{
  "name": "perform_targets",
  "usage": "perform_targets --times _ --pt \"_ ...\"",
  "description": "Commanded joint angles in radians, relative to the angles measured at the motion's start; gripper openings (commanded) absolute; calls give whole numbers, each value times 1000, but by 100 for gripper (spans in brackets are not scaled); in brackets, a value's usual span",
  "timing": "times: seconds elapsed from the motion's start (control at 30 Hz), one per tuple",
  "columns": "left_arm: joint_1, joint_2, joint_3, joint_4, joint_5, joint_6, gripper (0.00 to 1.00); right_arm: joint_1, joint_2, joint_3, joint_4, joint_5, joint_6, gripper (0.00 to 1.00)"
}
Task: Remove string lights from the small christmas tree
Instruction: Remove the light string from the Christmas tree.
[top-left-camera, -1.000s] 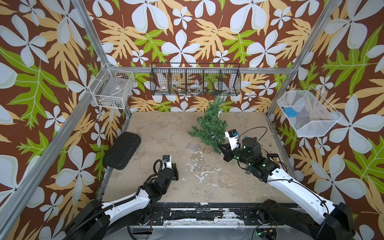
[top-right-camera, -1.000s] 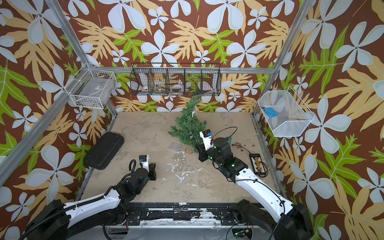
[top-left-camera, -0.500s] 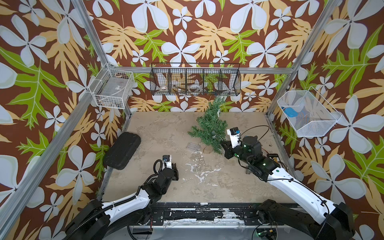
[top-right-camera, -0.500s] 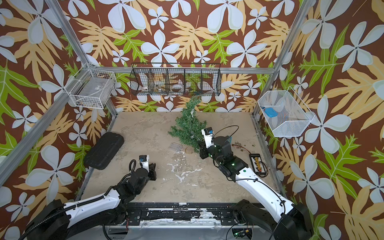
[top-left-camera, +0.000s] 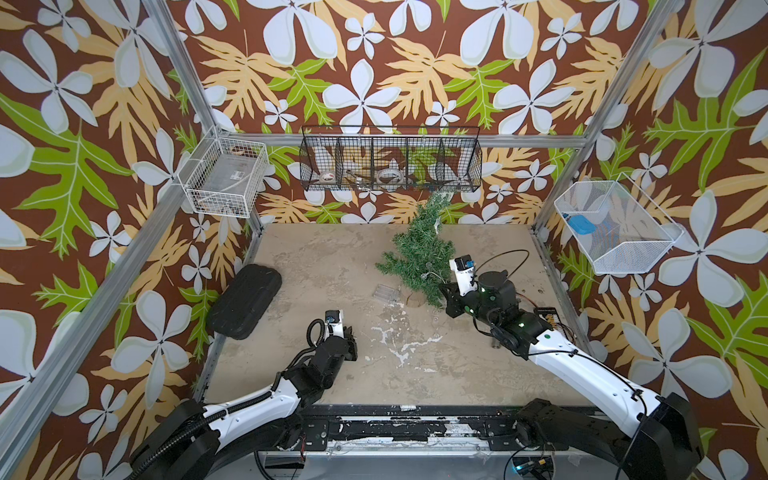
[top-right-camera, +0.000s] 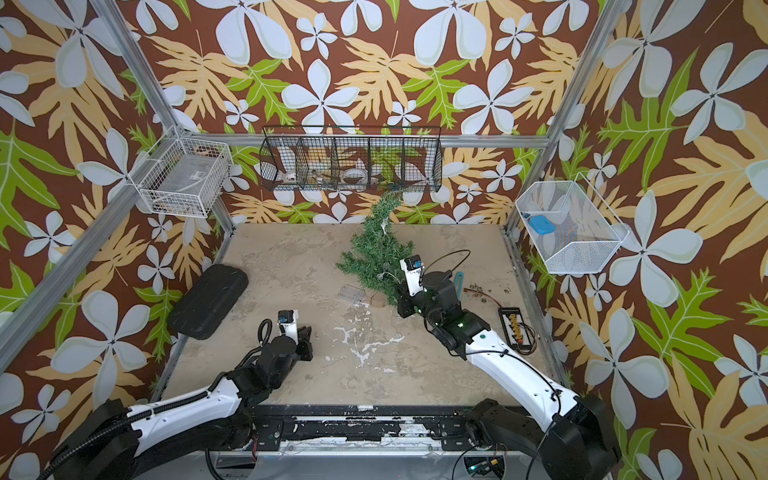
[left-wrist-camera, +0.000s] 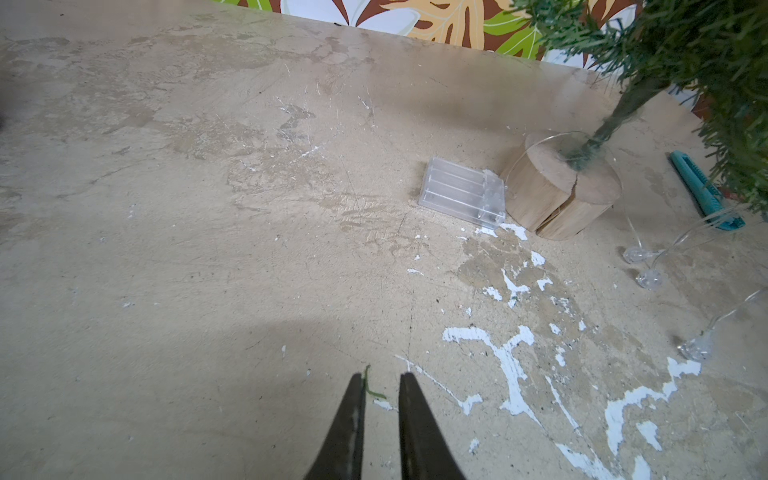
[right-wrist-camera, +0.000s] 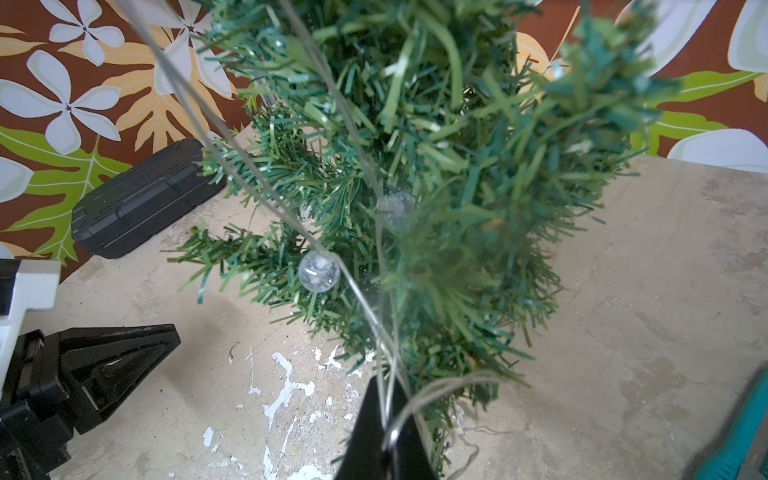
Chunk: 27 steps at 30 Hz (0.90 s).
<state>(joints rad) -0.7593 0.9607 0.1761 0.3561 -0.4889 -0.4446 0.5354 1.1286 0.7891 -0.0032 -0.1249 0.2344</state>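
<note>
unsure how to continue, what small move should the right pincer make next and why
Probably draw the right pincer back from the small christmas tree: it is shut on the string lights, whose wire runs through the branches, so a pull should free a loop.

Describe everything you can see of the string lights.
The string lights are a thin pale wire with small clear round bulbs. Their clear ribbed plastic box lies flat on the table beside the wooden base of the tree. One loop circles the trunk above that base; three bulbs lie on the table; other strands run through the branches. The right gripper is shut on the wire.
</note>
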Motion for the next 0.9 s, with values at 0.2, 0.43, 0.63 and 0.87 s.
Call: perform_targets --times 0.2,0.43,0.63,0.87 --pt "0 -8 -3 16 -16 -6 18 2 -61 35 -31 18 -5 0" --pt "0 -8 -3 17 -13 -6 18 1 -108 129 -87 -51 -10 0" --pt "-1 -10 -4 15 -13 -8 19 0 -126 230 -104 -74 -10 0" --pt "0 -9 -3 16 -13 -8 18 1 -129 333 -124 -57 -12 0"
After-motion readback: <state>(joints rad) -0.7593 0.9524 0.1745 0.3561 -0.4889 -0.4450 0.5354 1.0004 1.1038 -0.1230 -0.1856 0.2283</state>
